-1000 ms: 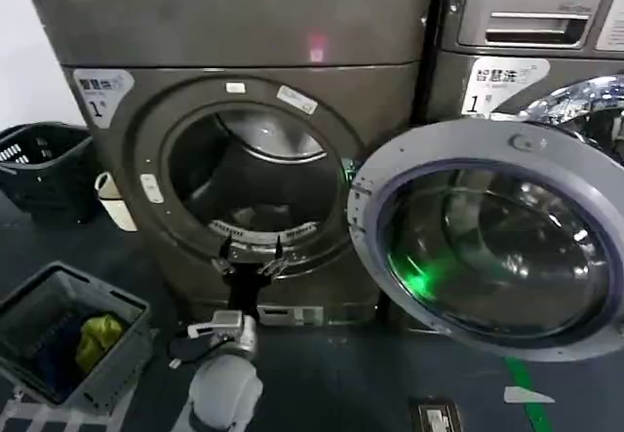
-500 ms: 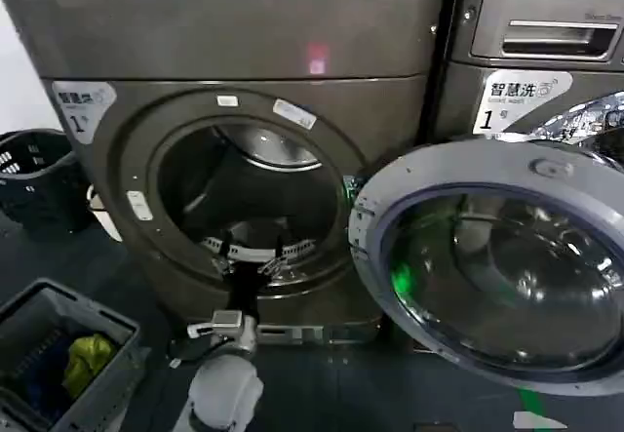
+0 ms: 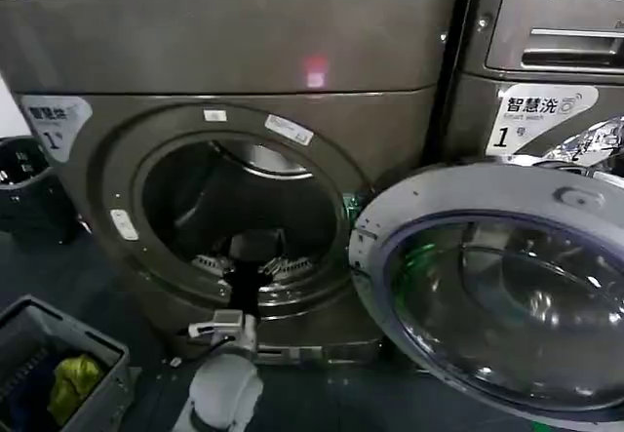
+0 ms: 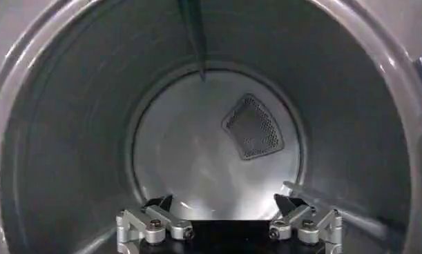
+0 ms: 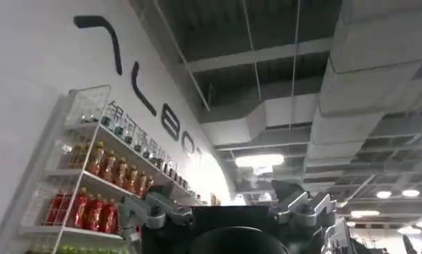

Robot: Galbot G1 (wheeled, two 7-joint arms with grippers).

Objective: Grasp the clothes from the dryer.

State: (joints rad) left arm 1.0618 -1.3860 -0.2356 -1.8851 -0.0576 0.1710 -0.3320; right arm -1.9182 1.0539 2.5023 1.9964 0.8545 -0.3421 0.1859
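Observation:
The dryer (image 3: 244, 52) stands with its round door (image 3: 507, 286) swung open to the right. My left gripper (image 3: 252, 266) reaches over the porthole's lower rim into the steel drum (image 3: 210, 193). In the left wrist view the left gripper (image 4: 223, 203) is open, its fingertips (image 4: 159, 203) spread wide with nothing between them. It faces the drum's shiny back wall (image 4: 197, 159) and a perforated vent (image 4: 252, 128). The clothes are out of view. My right gripper (image 5: 224, 203) is parked pointing up at the ceiling, open and holding nothing.
A grey basket (image 3: 97, 349) at the lower left holds a yellow-green cloth (image 3: 73, 383). A dark basket (image 3: 24, 183) stands left of the dryer. The LG machine (image 3: 546, 71) is on the right. The open door takes up the floor space at the right.
The dryer has grown larger in the head view and slid slightly left. My left gripper has pushed forward over the porthole rim, deeper into the drum.

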